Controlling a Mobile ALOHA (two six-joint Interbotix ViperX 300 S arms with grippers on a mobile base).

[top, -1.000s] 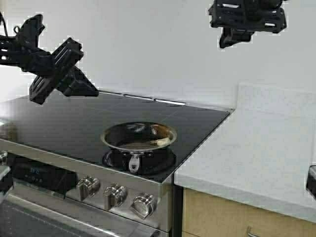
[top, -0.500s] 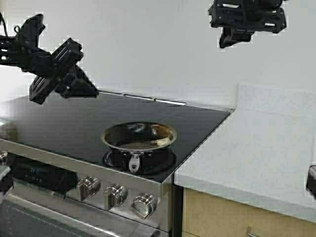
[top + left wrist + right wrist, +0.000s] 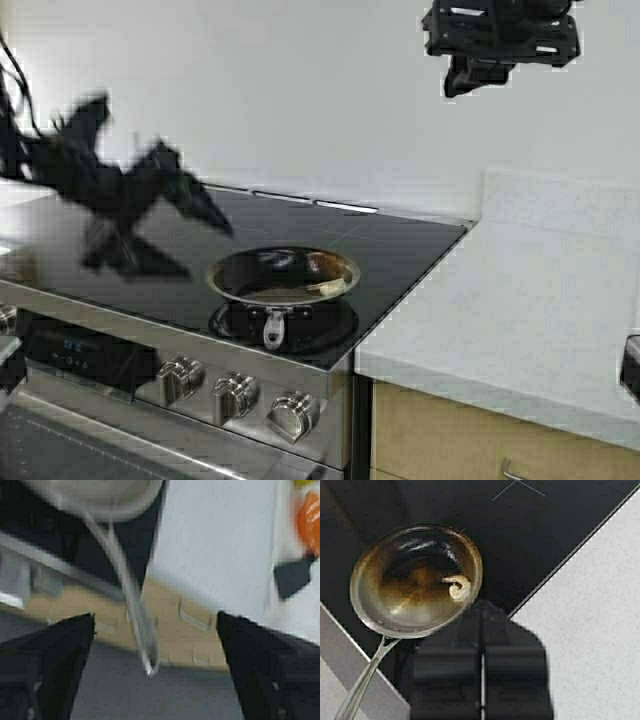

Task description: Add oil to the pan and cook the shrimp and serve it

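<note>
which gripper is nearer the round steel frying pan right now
Left. The left gripper hangs low over the stovetop just beside the round steel frying pan; the right gripper is raised high above it.

We see our left gripper (image 3: 160, 215) low, jaws spread wide; our right gripper (image 3: 480, 75) raised high, jaws closed.

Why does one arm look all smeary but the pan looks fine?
High view: the left gripper is streaked with motion blur, while the pan and right gripper are sharp. Left wrist view: everything is smeared. Right wrist view: crisp, with the shrimp clear and glare on the pan's rim.
</note>
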